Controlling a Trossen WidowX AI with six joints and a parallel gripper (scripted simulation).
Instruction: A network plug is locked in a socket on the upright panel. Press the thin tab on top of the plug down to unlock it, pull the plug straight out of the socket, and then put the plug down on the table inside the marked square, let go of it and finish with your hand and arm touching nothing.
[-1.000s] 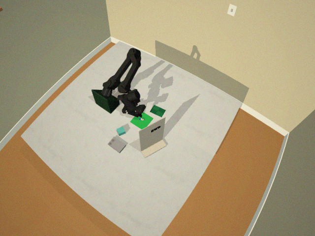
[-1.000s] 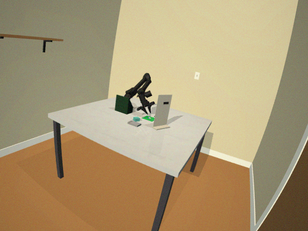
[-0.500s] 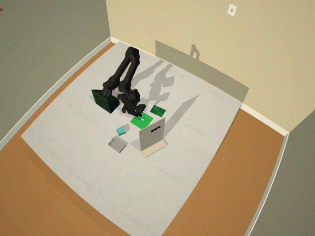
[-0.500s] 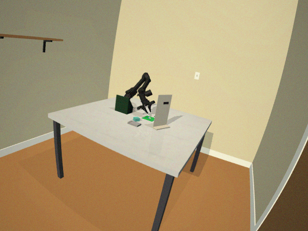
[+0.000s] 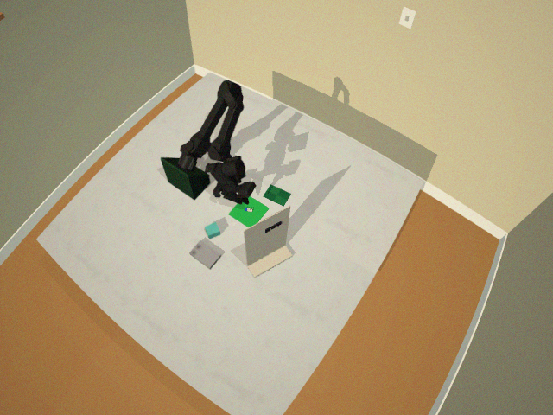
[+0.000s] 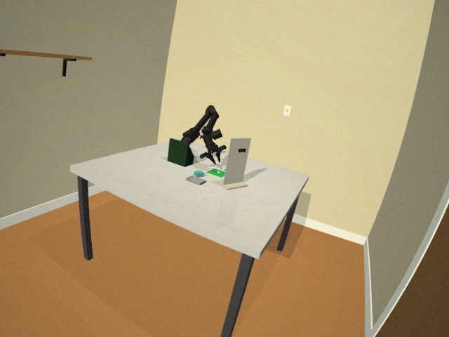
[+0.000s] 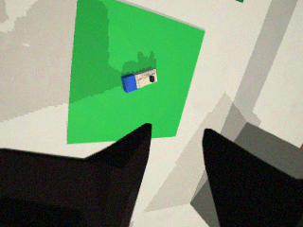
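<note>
Plug (image 7: 139,80), blue and cream, lying on green square (image 7: 166,99), inside its edges; gripper (image 7: 177,132) open, fingertips apart, nothing between; shadows across square and pale tabletop (image 7: 33,130).

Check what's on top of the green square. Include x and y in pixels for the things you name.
The network plug (image 5: 245,209) (image 6: 217,171) (image 7: 136,81), blue at one end and cream at the other, within the edges of the green square (image 5: 250,220) (image 6: 214,174) (image 7: 118,118). The patch beneath the plug is covered, so can't be seen.
</note>
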